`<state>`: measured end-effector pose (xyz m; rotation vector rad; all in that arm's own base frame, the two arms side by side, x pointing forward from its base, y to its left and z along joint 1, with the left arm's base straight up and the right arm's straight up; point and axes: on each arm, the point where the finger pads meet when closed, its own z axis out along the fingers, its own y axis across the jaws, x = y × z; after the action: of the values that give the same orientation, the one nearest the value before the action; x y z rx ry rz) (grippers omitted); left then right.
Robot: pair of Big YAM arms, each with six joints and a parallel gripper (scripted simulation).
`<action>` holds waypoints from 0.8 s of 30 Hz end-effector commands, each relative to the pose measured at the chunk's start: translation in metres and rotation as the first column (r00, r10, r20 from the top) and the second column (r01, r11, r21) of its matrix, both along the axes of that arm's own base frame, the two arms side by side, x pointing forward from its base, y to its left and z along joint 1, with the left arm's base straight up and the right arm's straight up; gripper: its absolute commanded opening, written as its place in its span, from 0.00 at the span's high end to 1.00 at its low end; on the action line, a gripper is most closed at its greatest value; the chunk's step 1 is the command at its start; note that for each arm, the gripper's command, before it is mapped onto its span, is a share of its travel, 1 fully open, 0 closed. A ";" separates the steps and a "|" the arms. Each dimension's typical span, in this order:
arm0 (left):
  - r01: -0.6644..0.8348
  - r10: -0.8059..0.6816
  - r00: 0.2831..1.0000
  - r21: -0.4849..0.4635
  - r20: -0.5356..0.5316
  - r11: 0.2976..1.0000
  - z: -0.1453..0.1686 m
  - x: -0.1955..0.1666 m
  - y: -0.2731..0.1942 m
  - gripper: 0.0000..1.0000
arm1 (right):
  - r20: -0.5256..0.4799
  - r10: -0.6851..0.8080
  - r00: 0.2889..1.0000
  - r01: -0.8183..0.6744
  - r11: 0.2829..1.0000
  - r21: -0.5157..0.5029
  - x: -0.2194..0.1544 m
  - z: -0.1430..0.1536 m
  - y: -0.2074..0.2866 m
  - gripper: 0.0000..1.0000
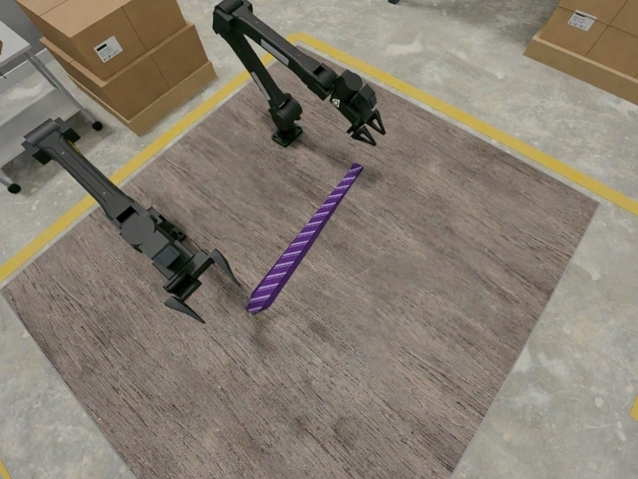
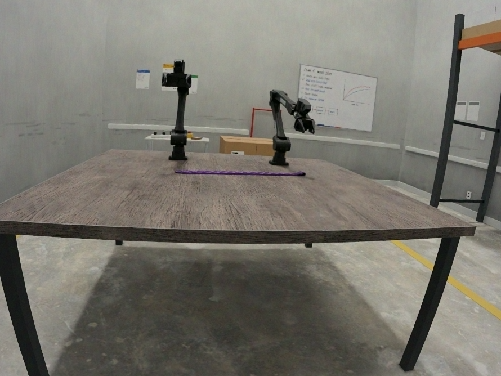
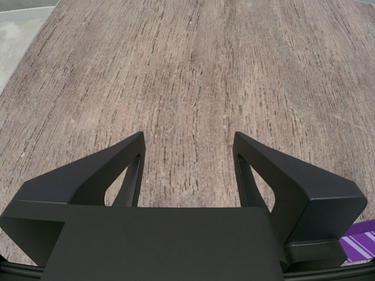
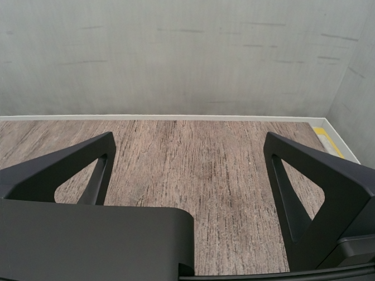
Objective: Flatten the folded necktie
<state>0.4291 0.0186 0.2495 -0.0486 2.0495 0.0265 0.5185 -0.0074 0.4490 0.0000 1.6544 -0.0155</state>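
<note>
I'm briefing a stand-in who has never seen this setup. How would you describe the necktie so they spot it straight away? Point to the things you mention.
Find the big wood-grain table (image 1: 412,309) (image 2: 242,202) (image 3: 190,90) (image 4: 196,166). In the exterior view, a long, thin strip lies across it, in front of both arms' bases. That is the necktie (image 1: 309,234) (image 2: 242,173) (image 3: 360,246): purple with pale slanting stripes, unlike the black arms.

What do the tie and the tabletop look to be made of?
Tie: woven fabric, perhaps silk or polyester; soft folded edges and crisp lilac stripes on purple suggest it.

Tabletop: matt brown-grey wood or wood-look laminate; the streaky dark grain fits either.
</note>
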 end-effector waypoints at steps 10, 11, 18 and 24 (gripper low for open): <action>0.004 -0.004 0.990 -0.002 0.142 1.000 0.072 0.028 -0.004 0.39 | 0.063 0.010 0.998 -0.011 1.000 0.010 0.002 0.032 0.007 0.00; 0.004 -0.004 0.990 -0.002 0.142 1.000 0.072 0.028 -0.004 0.39 | 0.063 0.010 0.998 -0.011 1.000 0.010 0.002 0.032 0.007 0.00; 0.007 -0.007 0.986 0.000 0.169 1.000 0.086 0.034 -0.005 0.37 | 0.063 0.010 0.998 -0.011 1.000 0.010 0.002 0.032 0.007 0.00; 0.012 -0.012 0.978 0.003 0.208 1.000 0.106 0.042 -0.007 0.34 | 0.063 0.010 0.998 -0.011 1.000 0.010 0.002 0.032 0.007 0.00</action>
<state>0.4478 0.0149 0.2968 -0.0367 1.9507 0.0218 0.5185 -0.0074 0.4490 0.0000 1.6544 -0.0155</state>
